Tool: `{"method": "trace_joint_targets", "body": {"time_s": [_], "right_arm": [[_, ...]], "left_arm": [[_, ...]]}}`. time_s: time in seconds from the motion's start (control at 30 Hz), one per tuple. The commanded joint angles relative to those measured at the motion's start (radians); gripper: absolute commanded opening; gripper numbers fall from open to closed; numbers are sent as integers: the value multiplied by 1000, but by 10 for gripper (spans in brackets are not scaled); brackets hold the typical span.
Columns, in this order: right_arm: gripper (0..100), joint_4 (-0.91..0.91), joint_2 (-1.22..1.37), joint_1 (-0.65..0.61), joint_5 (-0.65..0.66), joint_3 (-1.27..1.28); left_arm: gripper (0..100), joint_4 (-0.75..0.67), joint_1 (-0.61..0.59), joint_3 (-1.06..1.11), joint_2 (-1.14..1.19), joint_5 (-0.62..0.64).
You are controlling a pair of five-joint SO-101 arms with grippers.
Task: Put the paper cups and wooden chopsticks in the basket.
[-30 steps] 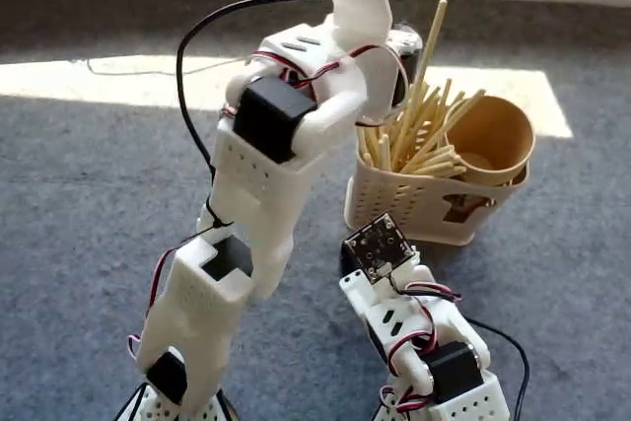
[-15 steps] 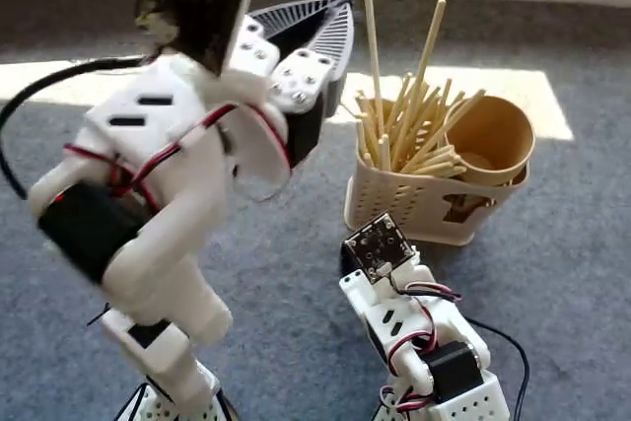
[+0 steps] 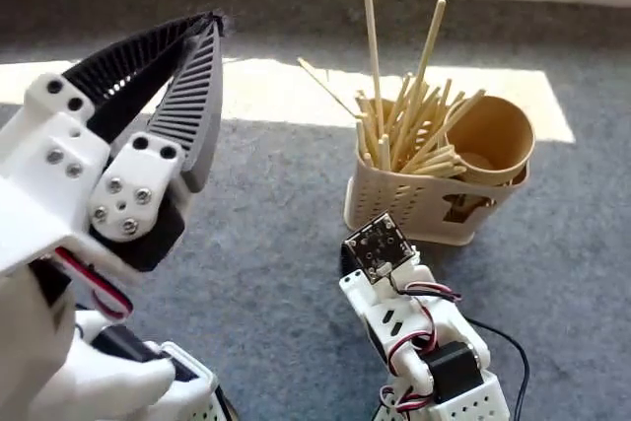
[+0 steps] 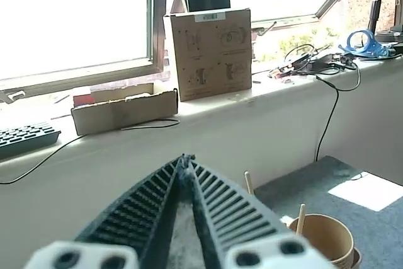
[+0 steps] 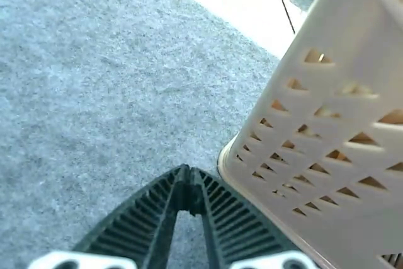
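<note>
Grey carpeted counter point(image 3: 276, 244) carries, centre right, a cream perforated plastic basket point(image 3: 394, 206) holding pale wooden chopsticks point(image 3: 409, 130) and brown paper cup point(image 3: 493, 135); my left claw point(image 3: 210, 23) and right claw point(image 5: 184, 174), both pinched together empty, could knock leaning sticks out if swung carelessly.

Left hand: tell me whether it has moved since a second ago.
Yes. The left hand pulled back from the basket, leftward and nearer the camera.

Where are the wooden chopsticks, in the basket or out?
In: the wooden chopsticks stand bunched in the basket, tips above its rim, beside the paper cup.
</note>
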Motion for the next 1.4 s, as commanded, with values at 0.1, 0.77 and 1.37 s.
{"method": "trace_joint_targets", "body": {"time_s": [0.1, 0.77, 1.37], "right_arm": [[6, 91, -12, 7, 3, -53], [6, 143, -10, 90, 9, -392], [6, 143, -4, 550, 11, -676]], "left_arm": [[6, 0, -16, 437, -323, -12], [6, -450, -18, 1779, -1264, -124], [6, -730, -381, 2394, -1573, -147]]}}
